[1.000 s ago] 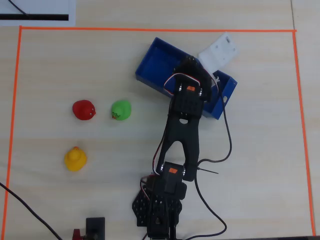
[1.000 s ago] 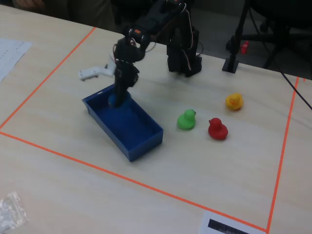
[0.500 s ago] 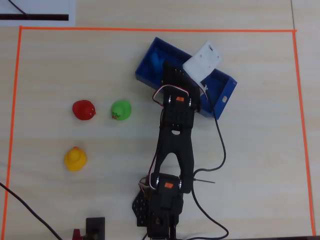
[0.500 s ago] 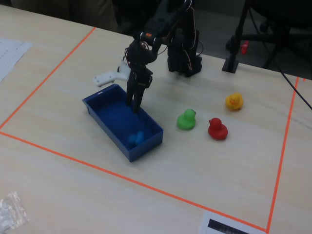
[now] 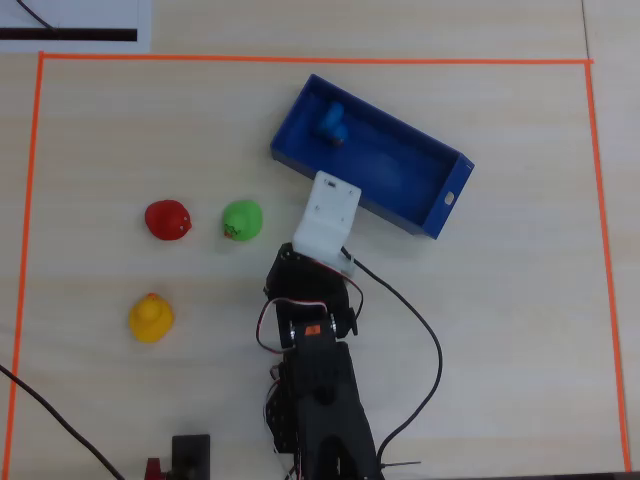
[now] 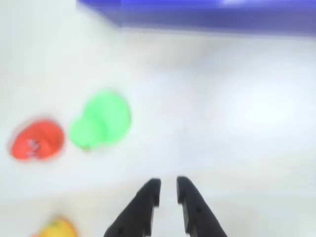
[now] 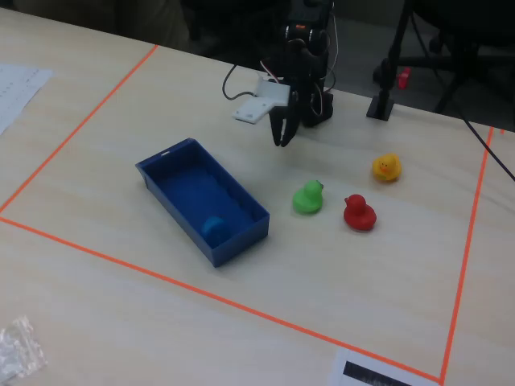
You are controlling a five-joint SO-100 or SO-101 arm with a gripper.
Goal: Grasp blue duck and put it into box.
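Note:
The blue duck (image 5: 331, 124) lies inside the box (image 5: 440, 212), near its far-left end in the overhead view. In the fixed view the duck (image 7: 214, 227) sits at the near end of the box (image 7: 244, 240). My gripper (image 7: 281, 138) hangs above the bare table, between the box and the arm's base and apart from the box. In the wrist view the gripper (image 6: 167, 185) is empty, its black fingers almost together with only a narrow gap. The box's blue wall (image 6: 197, 12) is blurred along the top edge there. In the overhead view the white camera mount (image 5: 326, 213) hides the jaws.
A green duck (image 5: 241, 220), a red duck (image 5: 167, 219) and a yellow duck (image 5: 150, 318) stand left of the arm in the overhead view. The green duck (image 6: 101, 120) and red duck (image 6: 37, 139) show in the wrist view. Orange tape (image 5: 300, 60) frames the workspace. Cables trail by the base.

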